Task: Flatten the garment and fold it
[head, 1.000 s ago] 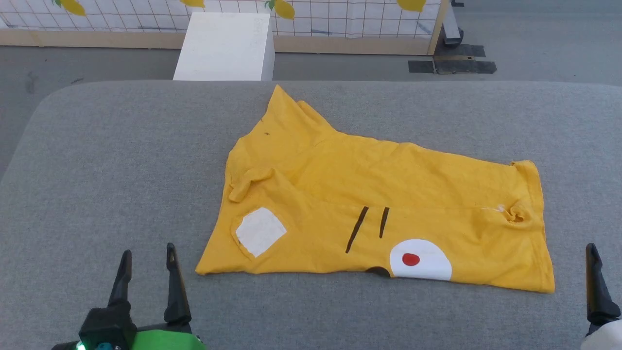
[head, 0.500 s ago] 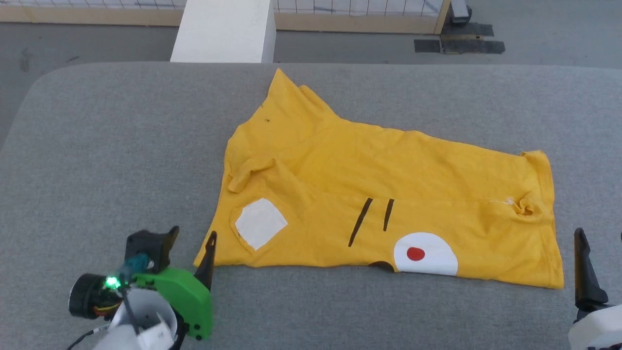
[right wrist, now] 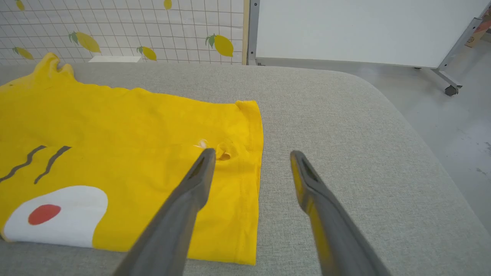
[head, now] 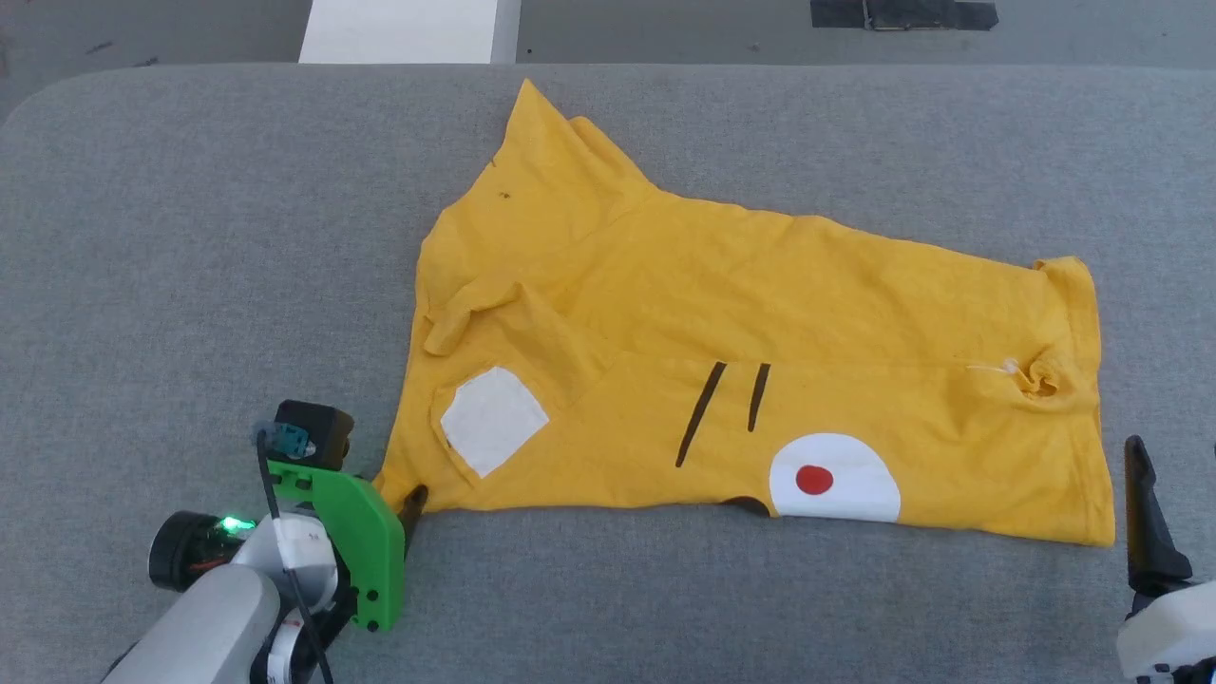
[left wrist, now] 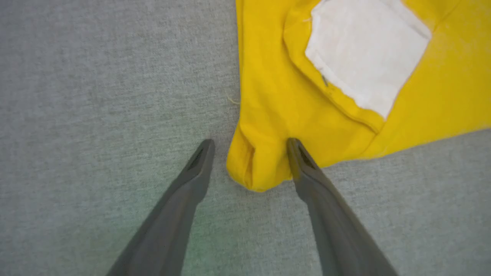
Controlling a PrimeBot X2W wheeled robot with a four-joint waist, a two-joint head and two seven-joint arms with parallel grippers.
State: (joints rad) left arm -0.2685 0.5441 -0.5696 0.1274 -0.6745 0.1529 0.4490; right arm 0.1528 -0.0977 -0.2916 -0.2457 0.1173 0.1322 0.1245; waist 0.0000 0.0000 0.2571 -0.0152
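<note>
The garment [head: 760, 313] is a bright yellow T-shirt lying partly folded on the grey table, with a white square patch [head: 492, 418], two black lines [head: 722, 408], a white oval with a red dot [head: 834, 478] and a small puckered hole [head: 1035, 375] near its right hem. My left gripper [head: 394, 489] is open at the near left corner. In the left wrist view its fingers straddle that corner of the garment [left wrist: 268, 115], tips low at the cloth [left wrist: 249, 143]. My right gripper [head: 1173, 465] stands open by the near right corner, hovering over the table just right of the garment [right wrist: 134, 126].
The grey padded table [head: 190, 237] runs wide on all sides of the shirt. A white box [head: 399, 28] stands beyond its far edge. In the right wrist view a lemon-print grid panel [right wrist: 115, 23] and a white board [right wrist: 345, 27] stand behind, with floor to the right.
My left gripper has swung forward and right, turned downward, and now straddles the shirt's near left corner. The head camera has tilted down. My right gripper has barely moved.
</note>
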